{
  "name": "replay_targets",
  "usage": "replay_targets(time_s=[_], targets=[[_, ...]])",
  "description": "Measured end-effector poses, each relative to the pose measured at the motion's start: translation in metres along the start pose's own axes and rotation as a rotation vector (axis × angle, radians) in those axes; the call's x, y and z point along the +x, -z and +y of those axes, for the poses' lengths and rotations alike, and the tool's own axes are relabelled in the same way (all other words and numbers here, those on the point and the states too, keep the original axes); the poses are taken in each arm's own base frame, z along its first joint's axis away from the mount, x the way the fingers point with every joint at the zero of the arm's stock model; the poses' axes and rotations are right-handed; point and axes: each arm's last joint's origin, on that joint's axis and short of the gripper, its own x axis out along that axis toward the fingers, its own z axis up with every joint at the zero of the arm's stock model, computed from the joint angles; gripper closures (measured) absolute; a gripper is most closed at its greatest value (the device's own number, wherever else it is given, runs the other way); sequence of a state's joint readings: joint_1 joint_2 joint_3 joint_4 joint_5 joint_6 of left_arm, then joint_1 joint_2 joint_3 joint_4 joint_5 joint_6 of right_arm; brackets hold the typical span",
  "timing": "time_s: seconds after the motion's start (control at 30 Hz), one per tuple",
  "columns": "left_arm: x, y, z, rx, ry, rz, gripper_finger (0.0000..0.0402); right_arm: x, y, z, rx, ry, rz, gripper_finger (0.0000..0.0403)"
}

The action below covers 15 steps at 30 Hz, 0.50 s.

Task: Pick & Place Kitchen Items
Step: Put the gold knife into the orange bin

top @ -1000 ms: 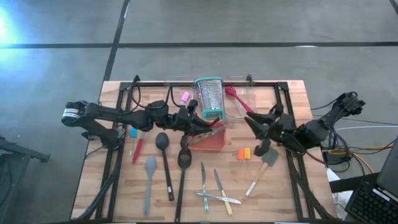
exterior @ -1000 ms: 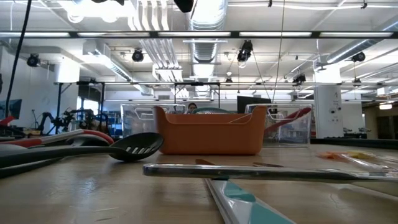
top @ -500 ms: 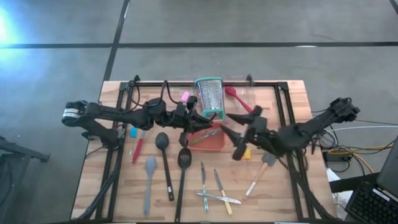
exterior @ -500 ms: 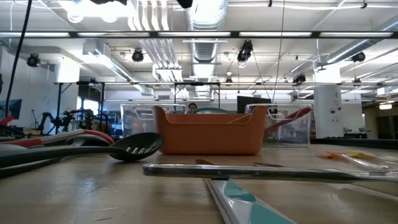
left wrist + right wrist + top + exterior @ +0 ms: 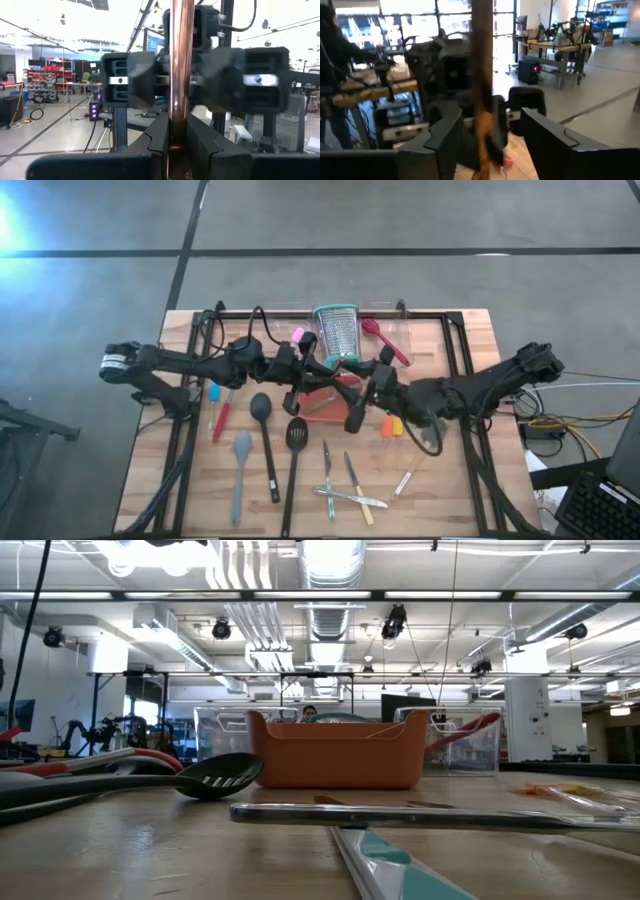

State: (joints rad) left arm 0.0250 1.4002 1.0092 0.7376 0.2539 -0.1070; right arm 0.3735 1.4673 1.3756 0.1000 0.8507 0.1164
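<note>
L gripper [image 5: 318,383] clamped tight, R gripper [image 5: 362,395] fingers apart, both arms meeting mid-table

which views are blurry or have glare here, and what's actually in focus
High view: even light, sharp, a bright glare patch at the left edge on the floor. Low view: the orange tray is crisp, the nearest utensils blur, ceiling lights glare. Left wrist view: the copper-coloured handle is soft, backlit by bright ceiling lights. Right wrist view: everything is smeared, the brown handle most.
</note>
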Motion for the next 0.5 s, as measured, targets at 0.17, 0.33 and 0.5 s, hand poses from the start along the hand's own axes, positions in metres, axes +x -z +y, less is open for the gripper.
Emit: replay_targets(time_s=[0.17,0.33,0.5], targets=[[0.0,0.0,0.001,0.002,-0.002,0.004,0.0359,0.01,0.001,-0.005,0.066,-0.044,0.005,0.0263],[0.0,0.0,0.002,0.005,-0.002,0.003,0.0359,0.022,0.004,-0.006,0.098,-0.125,0.024,0.033],[-0.001,0.001,0.003,-0.014,-0.01,0.007,0.0359,0.021,0.001,-0.009,0.033,-0.116,0.017,0.0374]])
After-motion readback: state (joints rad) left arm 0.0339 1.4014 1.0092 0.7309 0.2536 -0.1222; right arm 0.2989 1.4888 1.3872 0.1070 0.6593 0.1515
